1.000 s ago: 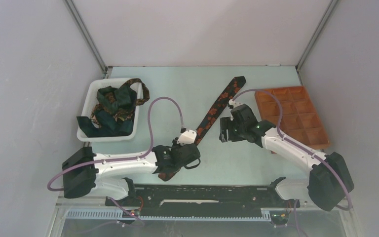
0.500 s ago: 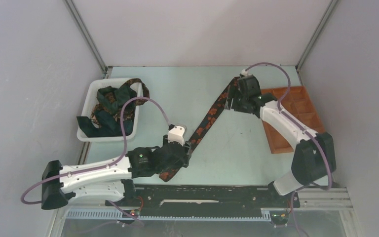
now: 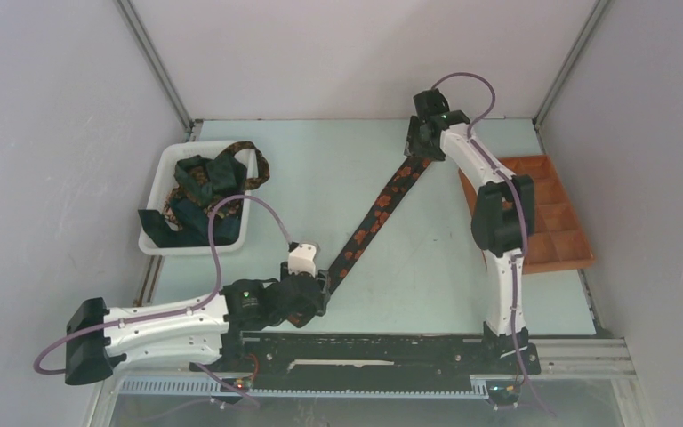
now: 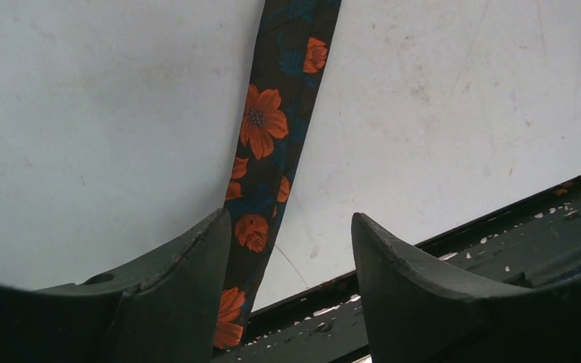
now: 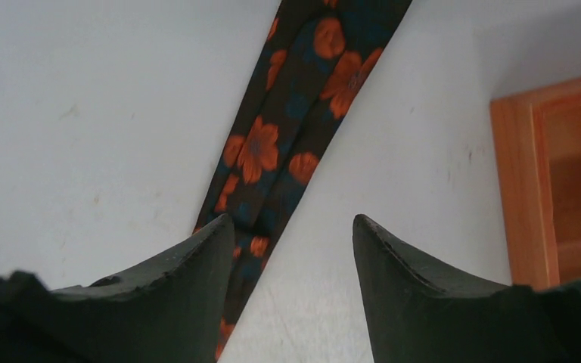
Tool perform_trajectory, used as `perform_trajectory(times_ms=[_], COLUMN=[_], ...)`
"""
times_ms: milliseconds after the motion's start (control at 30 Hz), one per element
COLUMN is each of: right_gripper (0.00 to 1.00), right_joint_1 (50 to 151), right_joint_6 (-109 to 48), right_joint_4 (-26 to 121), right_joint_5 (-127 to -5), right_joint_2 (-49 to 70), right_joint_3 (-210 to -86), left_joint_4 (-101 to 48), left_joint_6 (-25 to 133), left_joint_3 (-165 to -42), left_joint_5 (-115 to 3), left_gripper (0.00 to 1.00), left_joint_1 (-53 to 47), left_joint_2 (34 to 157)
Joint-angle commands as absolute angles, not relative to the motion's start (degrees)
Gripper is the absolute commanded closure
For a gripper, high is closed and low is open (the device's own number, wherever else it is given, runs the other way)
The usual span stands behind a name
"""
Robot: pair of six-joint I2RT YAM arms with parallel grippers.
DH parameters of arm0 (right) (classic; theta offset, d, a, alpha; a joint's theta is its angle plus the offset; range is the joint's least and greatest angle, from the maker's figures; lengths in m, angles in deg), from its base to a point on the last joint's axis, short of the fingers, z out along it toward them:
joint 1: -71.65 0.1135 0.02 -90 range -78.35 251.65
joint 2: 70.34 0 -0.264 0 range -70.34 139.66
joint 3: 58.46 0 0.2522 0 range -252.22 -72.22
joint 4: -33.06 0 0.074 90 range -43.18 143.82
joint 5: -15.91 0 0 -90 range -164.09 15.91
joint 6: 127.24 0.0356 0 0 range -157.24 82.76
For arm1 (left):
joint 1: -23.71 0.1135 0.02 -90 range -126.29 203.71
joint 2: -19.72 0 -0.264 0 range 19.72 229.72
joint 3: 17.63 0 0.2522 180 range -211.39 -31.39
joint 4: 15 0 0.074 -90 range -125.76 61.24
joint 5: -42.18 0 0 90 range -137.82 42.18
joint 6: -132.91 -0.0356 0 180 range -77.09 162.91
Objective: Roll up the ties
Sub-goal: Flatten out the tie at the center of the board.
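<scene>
A dark tie with orange flowers (image 3: 369, 218) lies flat in a straight diagonal from near my left gripper up to the back of the table. My left gripper (image 3: 311, 286) is open over its near end; in the left wrist view (image 4: 291, 227) the tie (image 4: 261, 128) runs under the left finger (image 4: 189, 265). My right gripper (image 3: 416, 147) is open over the far end; in the right wrist view (image 5: 291, 227) the tie (image 5: 287, 136) passes under the left finger (image 5: 181, 272). Neither gripper holds it.
A white bin (image 3: 162, 165) at the left holds several tangled dark green and brown ties (image 3: 204, 182). The orange-brown compartment tray (image 3: 560, 222) sits at the right, its edge in the right wrist view (image 5: 514, 189). A black rail (image 4: 499, 227) runs along the near edge.
My right arm has stretched from mid-table to the tie's far end at the back. My left arm has drawn back and left toward the near edge. The tie lies as straight as before.
</scene>
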State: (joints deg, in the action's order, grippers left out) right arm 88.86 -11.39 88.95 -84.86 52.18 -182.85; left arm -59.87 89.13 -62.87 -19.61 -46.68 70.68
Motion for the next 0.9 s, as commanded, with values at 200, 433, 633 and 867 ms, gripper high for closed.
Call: perform_trajectory(times_ms=[200, 433, 633, 867], right_gripper=[0.46, 0.48, 0.51, 0.56], right_joint_1=[87.5, 88.0, 88.4, 88.4], right_joint_6=[-15.4, -16.2, -16.9, -16.9], right_joint_4=[100.4, 98.3, 99.7, 100.0], right_joint_5=[-85.4, -85.5, -86.0, -86.7], right_joint_2=[70.4, 75.2, 79.0, 80.4], right_joint_3=[-208.3, -211.3, -215.3, -215.5], left_joint_4=[-53.9, -52.0, -52.0, -52.0], left_joint_6=[91.3, 92.1, 93.2, 93.0], left_joint_3=[-57.4, -54.5, -52.5, -52.5], left_joint_5=[-18.7, -18.2, -18.0, -17.8], left_gripper=[0.35, 0.35, 0.36, 0.36], left_joint_1=[-46.9, -46.9, -46.9, -46.9], left_joint_2=[67.1, 64.4, 62.0, 61.4])
